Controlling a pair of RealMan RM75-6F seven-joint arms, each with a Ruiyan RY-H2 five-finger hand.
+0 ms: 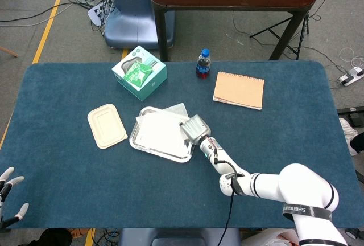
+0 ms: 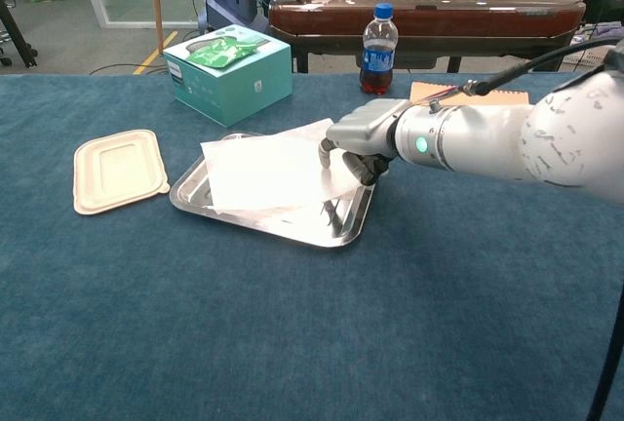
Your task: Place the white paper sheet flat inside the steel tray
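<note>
The white paper sheet [image 1: 159,131] [image 2: 263,168] lies over the steel tray [image 1: 149,148] [image 2: 292,231] at mid-table, with its far corner past the tray's back rim. My right hand [image 1: 195,127] [image 2: 359,138] sits at the tray's right rim. Its fingers curl down onto the sheet's right edge and hold it slightly raised there. My left hand [image 1: 8,200] shows only in the head view, at the bottom left near the table's front corner, with fingers spread and nothing in it.
A beige lid [image 1: 106,125] [image 2: 117,170] lies left of the tray. A teal box [image 1: 139,72] [image 2: 229,70] stands behind it. A cola bottle [image 1: 203,64] [image 2: 375,46] and a brown notebook [image 1: 239,90] [image 2: 468,93] are at the back right. A wooden table stands beyond.
</note>
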